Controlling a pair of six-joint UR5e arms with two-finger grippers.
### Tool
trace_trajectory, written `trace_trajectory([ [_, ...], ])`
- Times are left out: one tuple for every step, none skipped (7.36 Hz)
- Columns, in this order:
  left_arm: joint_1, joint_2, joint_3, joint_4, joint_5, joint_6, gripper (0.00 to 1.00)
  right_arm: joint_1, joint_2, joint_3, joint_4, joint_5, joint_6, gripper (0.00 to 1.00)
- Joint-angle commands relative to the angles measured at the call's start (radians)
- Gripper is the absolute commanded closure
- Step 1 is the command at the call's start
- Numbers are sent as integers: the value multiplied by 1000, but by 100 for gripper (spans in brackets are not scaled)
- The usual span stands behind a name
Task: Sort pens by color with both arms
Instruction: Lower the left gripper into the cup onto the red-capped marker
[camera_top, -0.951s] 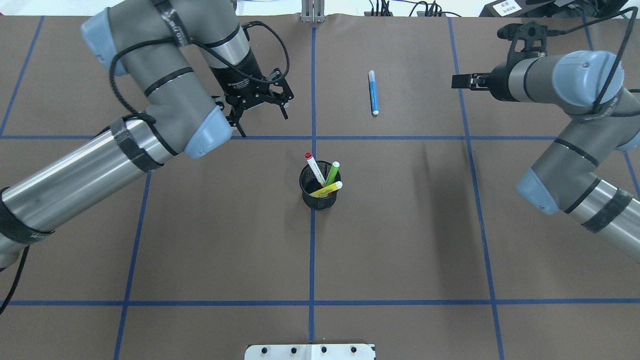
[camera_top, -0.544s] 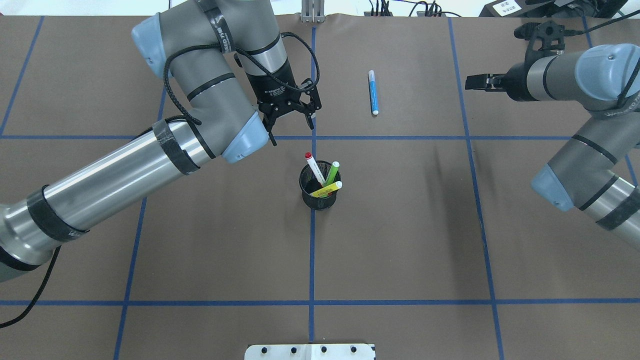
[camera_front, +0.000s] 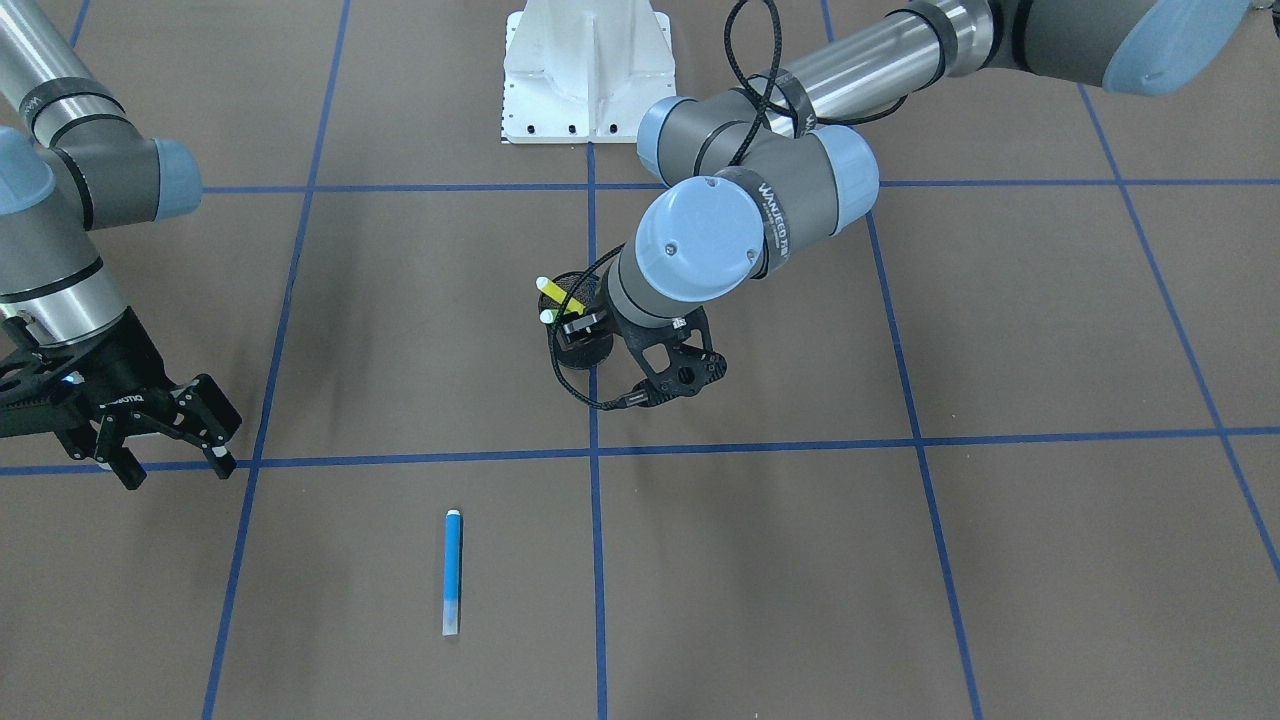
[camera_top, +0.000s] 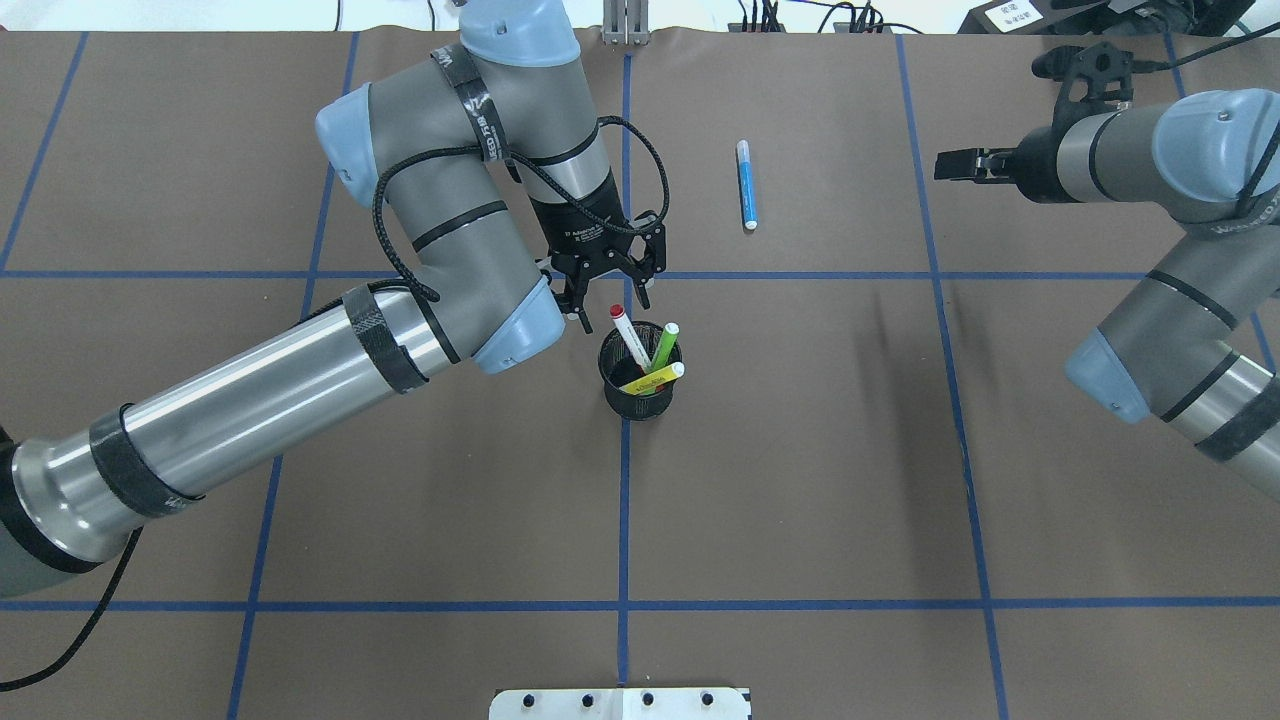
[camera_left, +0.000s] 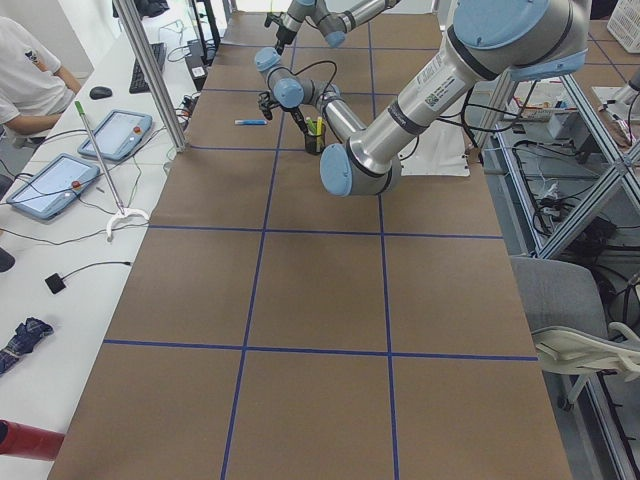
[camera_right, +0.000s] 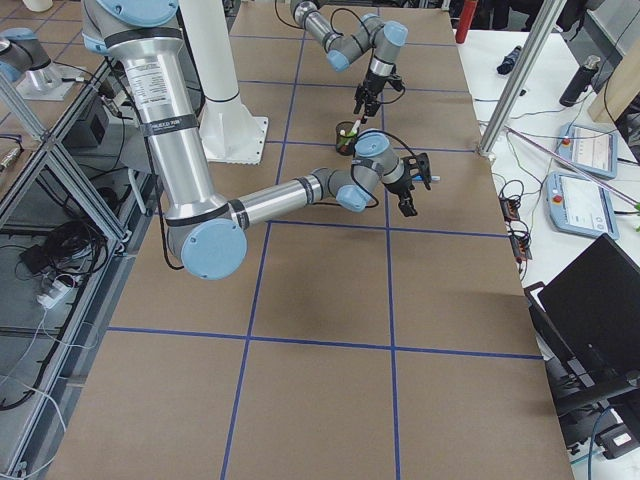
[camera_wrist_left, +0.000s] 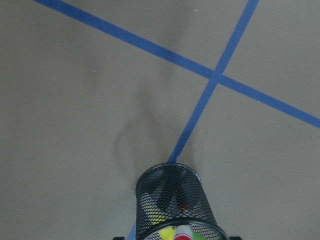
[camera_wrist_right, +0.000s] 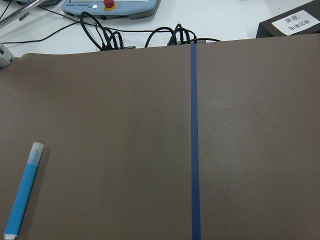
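Observation:
A black mesh cup stands at the table's centre and holds three pens. They are a red-and-white pen, a green pen and a yellow pen. My left gripper is open, with its fingers on either side of the red pen's cap, just above the cup. The left wrist view looks down on the cup with the red cap at the bottom edge. A blue pen lies alone on the far right part of the table. My right gripper is open and empty, apart from the blue pen.
Blue tape lines divide the brown table into squares. The white pedestal base sits at the robot's side. Cables and boxes lie along the far edge. Tablets and an operator are beside the table.
My left arm has swung right and nearer, bringing its open gripper from left of the centre line to over the red pen's cap. My right arm has drawn back slightly to the right.

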Motion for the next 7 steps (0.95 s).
trace_trajectory([
  [5, 0, 28, -44, 3, -1, 44, -1, -7, -2, 3, -6, -8, 0],
  [5, 2, 30, -46, 3, -1, 47, -1, -13, 0, 3, -7, -20, 0],
  [5, 0, 30, -46, 1, -1, 70, -1, -17, 0, 5, -6, -33, 0],
  [5, -1, 30, -49, 1, -1, 100, -1, -16, 0, 5, -6, -34, 0],
  [5, 0, 29, -69, 1, -1, 100, -1, -16, 0, 5, -7, -33, 0],
  [-1, 0, 18, -93, 1, -9, 100, -1, -16, 0, 5, -7, -34, 0],
  [-41, 2, -34, -88, -2, -10, 100, -1, -14, -5, 5, -9, -34, 0],
])
